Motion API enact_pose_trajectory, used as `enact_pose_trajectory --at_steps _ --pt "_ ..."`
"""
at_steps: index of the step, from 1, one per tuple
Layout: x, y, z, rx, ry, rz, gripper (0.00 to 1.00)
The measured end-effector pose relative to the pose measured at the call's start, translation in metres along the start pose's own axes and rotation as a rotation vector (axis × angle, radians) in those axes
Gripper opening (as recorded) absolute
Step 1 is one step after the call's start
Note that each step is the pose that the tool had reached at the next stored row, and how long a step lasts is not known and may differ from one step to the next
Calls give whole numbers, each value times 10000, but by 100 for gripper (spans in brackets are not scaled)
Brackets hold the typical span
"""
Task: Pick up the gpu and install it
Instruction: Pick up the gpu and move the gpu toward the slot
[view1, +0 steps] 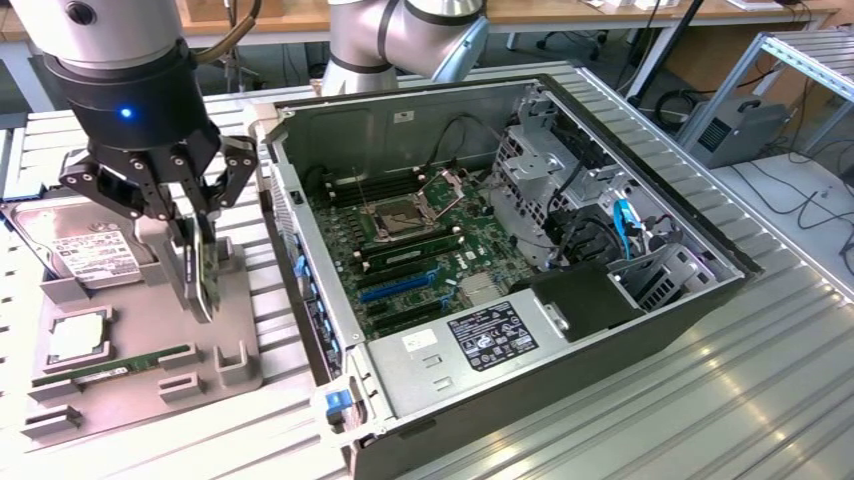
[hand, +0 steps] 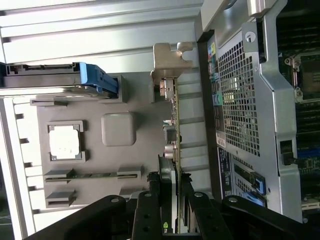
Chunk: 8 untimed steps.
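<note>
1. Gripper (view1: 191, 212): positioned over the gray fixture tray (view1: 147, 405), at the exterior view's left of the PC case (view1: 561, 400).
2. Fingers (hand: 148, 205): closed on the gpu (view1: 200, 268), one each side of the board, gripping it at its upper end.
3. Gpu orientation: on edge, approx. vertical, hanging down from the gripper. In the wrist view the card (hand: 175, 135) shows edge-on, with its silver bracket (hand: 167, 62) at the end farthest from the fingers.
4. Gpu location: outside the case, above the tray, between the hard drive (view1: 83, 252) and the case side wall. Contact btw. the card's lower end and the tray: cannot tell.
5. Other tray items:
   - CPU (view1: 78, 337) in its square pocket.
   - Green RAM stick (view1: 114, 368) lying in its slot holders, near the CPU.
6. Case: lying open side up on the slatted tabletop (view1: 721, 400), motherboard (view1: 414, 255) exposed.
</note>
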<state>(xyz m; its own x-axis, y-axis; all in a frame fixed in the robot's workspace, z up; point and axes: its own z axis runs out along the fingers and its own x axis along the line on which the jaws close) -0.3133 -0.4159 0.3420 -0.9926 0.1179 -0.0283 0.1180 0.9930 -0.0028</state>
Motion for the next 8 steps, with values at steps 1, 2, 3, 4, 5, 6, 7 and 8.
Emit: enact_pose_trajectory --at_steps 1,2,3,4,5,6,7,8 --pt "0 0 -7 -1 -1 -1 27" --pt "0 0 -12 0 0 -1 27" --pt "-1 0 -18 0 0 0 27" --pt "-1 0 -23 0 0 0 27" --pt "-1 0 -28 0 -1 0 27" --pt "-1 0 -33 -1 -1 0 27" --pt "-1 0 -39 0 0 0 27" --pt "-1 0 -44 0 0 0 27"
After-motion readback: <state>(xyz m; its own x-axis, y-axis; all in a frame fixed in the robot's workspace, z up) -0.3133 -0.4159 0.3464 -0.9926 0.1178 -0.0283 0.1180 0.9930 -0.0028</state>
